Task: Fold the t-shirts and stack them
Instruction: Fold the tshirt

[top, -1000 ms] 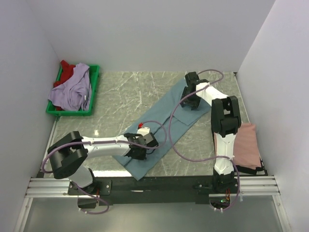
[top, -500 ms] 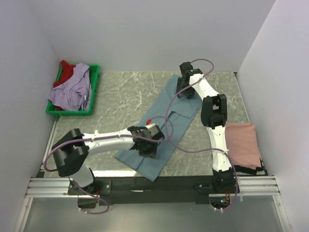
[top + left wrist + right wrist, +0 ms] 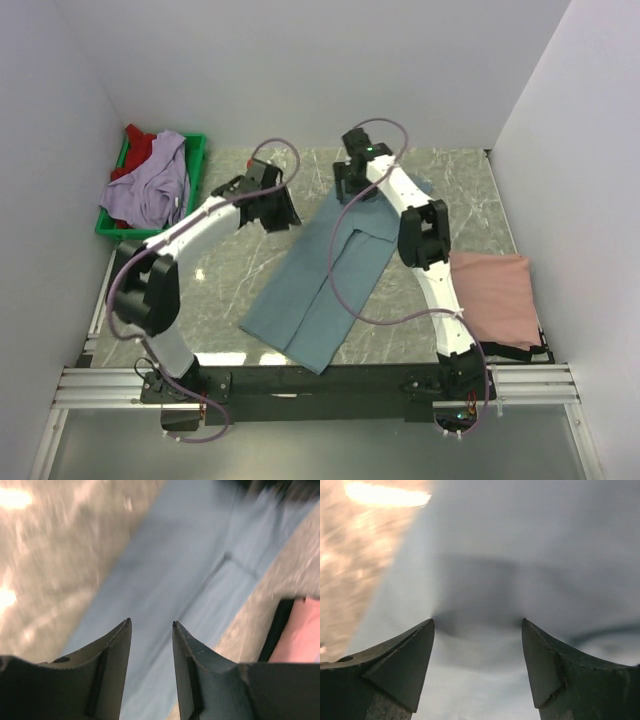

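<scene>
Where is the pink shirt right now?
In the overhead view, the pink shirt lies folded on the table, at the right near the front edge, just beside the right arm.

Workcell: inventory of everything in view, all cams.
grey-blue t-shirt: 1, dusty grey-blue, lying as a long diagonal strip mid-table
pink t-shirt: 1, salmon pink, folded, right near side of the table
lavender t-shirt: 1, lavender, bunched in the tray
red t-shirt: 1, red, bunched at the tray's far end
tray: 1, green, far left corner
table: 1, grey marble pattern
walls: 3, white, around the table
left arm: 1, white and black
right arm: 1, white and black
left gripper: 1, black, open, empty
right gripper: 1, black, open, empty, over the grey-blue cloth
</scene>
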